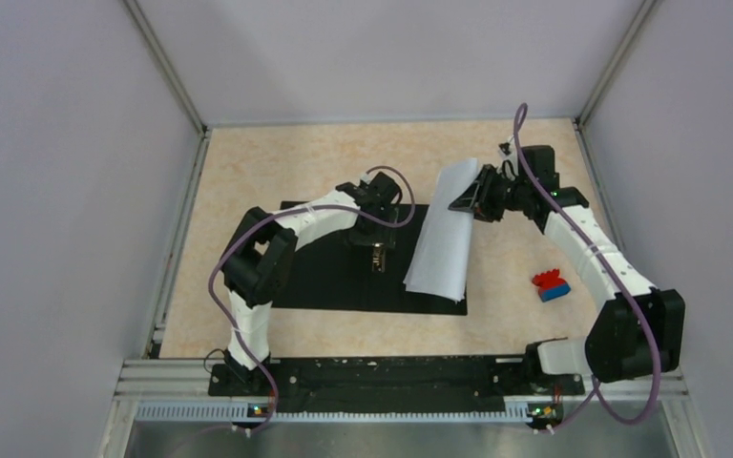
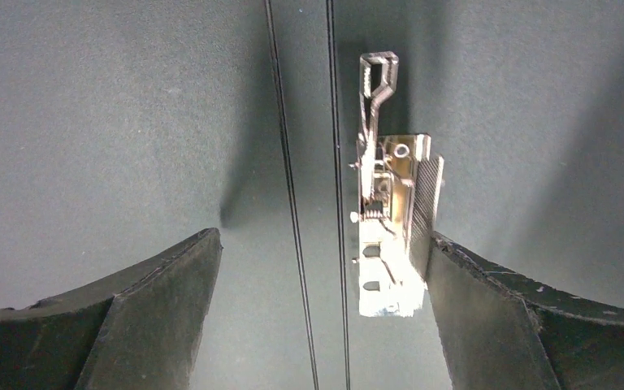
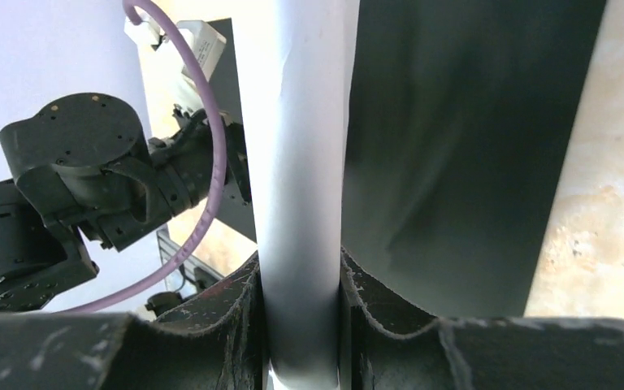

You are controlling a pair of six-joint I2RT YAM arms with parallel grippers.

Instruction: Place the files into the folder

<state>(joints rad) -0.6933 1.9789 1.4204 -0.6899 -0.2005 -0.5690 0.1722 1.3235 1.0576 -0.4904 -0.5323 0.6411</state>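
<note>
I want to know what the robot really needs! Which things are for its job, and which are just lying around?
For the job:
the files, white paper pinched in the right hand
the folder, lying open, black inside up, with its metal clip under the open left hand

Just lying about:
the red-and-blue toy block, off to the right of the folder

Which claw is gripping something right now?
The right claw, shut on the white files. The left claw hangs wide open and empty over the metal clip of the folder.
</note>
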